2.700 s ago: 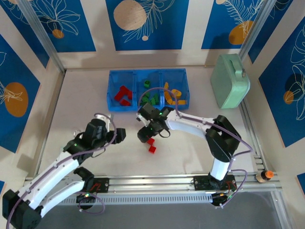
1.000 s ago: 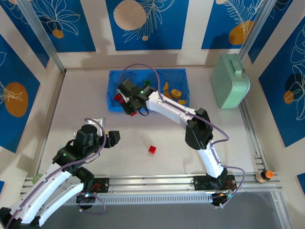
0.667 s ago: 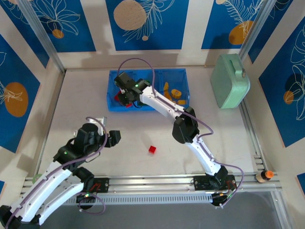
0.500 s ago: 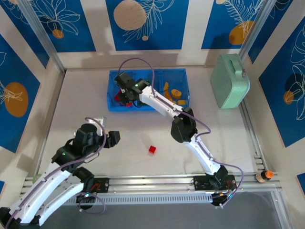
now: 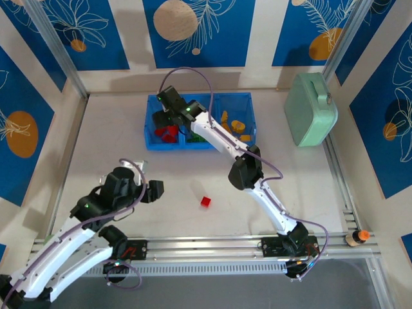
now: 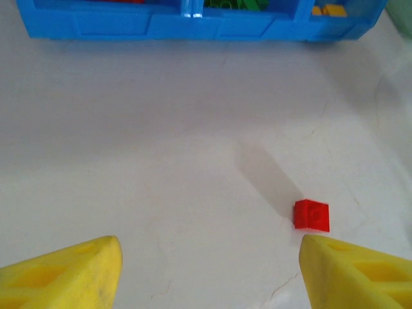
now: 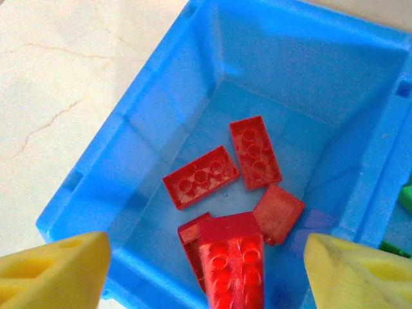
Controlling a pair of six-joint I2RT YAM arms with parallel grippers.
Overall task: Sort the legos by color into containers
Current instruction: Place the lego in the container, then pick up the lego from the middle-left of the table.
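Note:
The blue three-compartment tray (image 5: 201, 147) stands at the back of the table. My right gripper (image 5: 168, 116) hangs over its left compartment with jaws open. In the right wrist view, a blurred red lego (image 7: 230, 267) sits loose between the open fingers (image 7: 206, 248), above several red legos (image 7: 201, 176) on the compartment floor. Orange legos (image 5: 235, 125) fill the right compartment. One small red lego (image 5: 205, 201) lies on the table. My left gripper (image 5: 149, 187) is open well above the table. That lego (image 6: 311, 215) rests just beyond its right fingertip (image 6: 322, 254).
A mint-green case (image 5: 311, 108) stands at the back right. A metal rail (image 5: 206, 248) runs along the near edge, with a small orange-capped bottle (image 5: 356, 238) at its right end. Green legos (image 6: 235, 4) show in the tray's middle compartment.
My right gripper carried a red lego from mid-table to the tray's left compartment and has just opened, letting it go. The left arm has hardly moved.

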